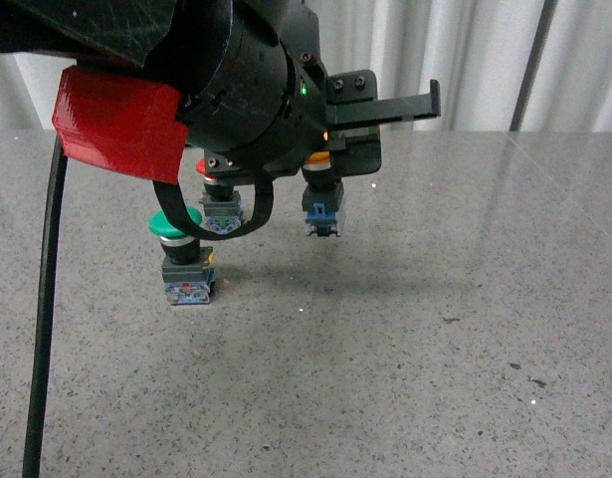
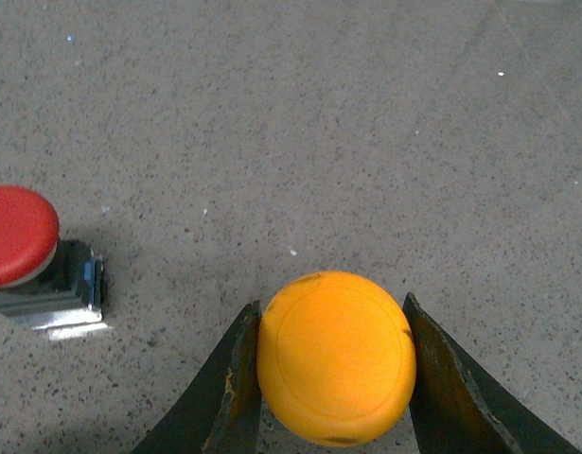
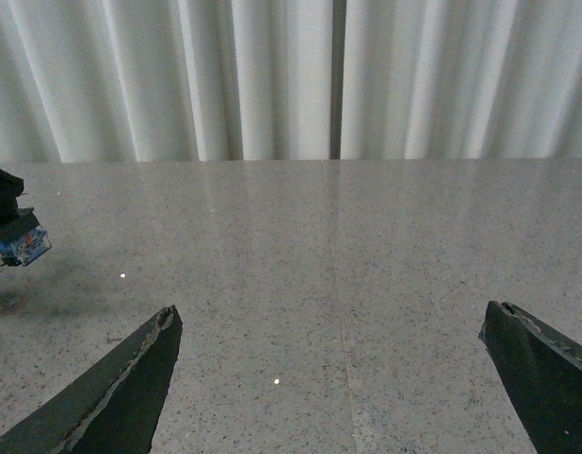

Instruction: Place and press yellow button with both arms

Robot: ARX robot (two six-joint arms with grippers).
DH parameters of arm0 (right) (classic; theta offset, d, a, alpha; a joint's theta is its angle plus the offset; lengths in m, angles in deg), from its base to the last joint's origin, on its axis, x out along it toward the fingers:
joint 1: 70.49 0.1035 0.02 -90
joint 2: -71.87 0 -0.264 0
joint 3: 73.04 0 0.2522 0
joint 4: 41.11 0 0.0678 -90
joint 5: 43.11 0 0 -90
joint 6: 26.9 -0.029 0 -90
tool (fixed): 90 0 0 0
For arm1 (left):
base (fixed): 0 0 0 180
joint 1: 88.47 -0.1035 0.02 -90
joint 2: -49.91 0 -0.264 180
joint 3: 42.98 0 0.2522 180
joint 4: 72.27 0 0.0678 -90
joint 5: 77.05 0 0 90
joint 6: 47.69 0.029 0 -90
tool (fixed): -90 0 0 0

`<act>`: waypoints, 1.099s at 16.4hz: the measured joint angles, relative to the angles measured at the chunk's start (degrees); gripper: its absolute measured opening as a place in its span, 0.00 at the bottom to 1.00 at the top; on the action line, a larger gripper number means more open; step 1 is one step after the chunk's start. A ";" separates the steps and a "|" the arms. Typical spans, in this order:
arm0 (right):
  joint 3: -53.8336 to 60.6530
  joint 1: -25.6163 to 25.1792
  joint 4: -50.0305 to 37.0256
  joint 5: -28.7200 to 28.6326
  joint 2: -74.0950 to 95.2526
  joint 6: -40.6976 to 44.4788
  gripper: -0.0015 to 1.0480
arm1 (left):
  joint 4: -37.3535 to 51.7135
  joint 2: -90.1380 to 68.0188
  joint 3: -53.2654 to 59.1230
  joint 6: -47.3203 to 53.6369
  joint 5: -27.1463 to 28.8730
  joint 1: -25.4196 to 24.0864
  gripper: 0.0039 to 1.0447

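The grey speckled worktop (image 1: 435,349) fills the scene, with a white pleated curtain (image 3: 272,76) behind its far edge.

Left arm (image 1: 236,80): a bulky black body with a red cover (image 1: 116,124) on its near side and a lit green indicator light (image 1: 304,91). A black cable (image 1: 45,319) hangs down at the far left.

Left pincer (image 2: 333,312): closed narrow on the yellow button (image 1: 323,204). Its two dark fingers (image 2: 236,378) press against opposite sides of the yellow cap (image 2: 335,357).

Yellow button position: held upright, cap uppermost and blue block base lowermost. The base hangs clear of the worktop, with its shadow on the surface beneath. It sits to the right of the other two buttons.

Right pincer (image 3: 328,317): spread wide, nothing between its fingers (image 3: 111,397). It is low over bare worktop and faces the curtain.

Green button (image 1: 178,227): standing upright on the worktop, nearest the viewer, below the left arm.

Red button (image 2: 16,235): standing upright just behind the green one, partly hidden by the arm in the front view.
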State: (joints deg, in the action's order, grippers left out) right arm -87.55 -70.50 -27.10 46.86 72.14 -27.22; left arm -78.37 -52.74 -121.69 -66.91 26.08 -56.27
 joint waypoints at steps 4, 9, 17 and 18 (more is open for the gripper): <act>0.00 0.00 0.00 0.00 0.00 0.00 0.94 | 0.96 -1.73 0.02 -1.40 -1.20 0.50 0.33; 0.00 0.00 0.00 0.00 0.00 0.00 0.94 | 0.94 -3.50 0.92 -1.46 -2.40 -0.11 0.33; 0.00 0.00 0.00 0.00 0.00 0.00 0.94 | -0.98 -4.72 -0.81 -1.64 -4.63 -0.07 0.35; 0.00 0.00 -0.02 0.00 0.00 0.00 0.94 | -0.61 -4.72 -0.81 -1.57 -4.72 -0.07 0.47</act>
State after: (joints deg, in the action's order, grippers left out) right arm -87.55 -70.50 -27.12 46.86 72.14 -27.22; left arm -78.98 -57.46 -122.49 -68.49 21.36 -56.33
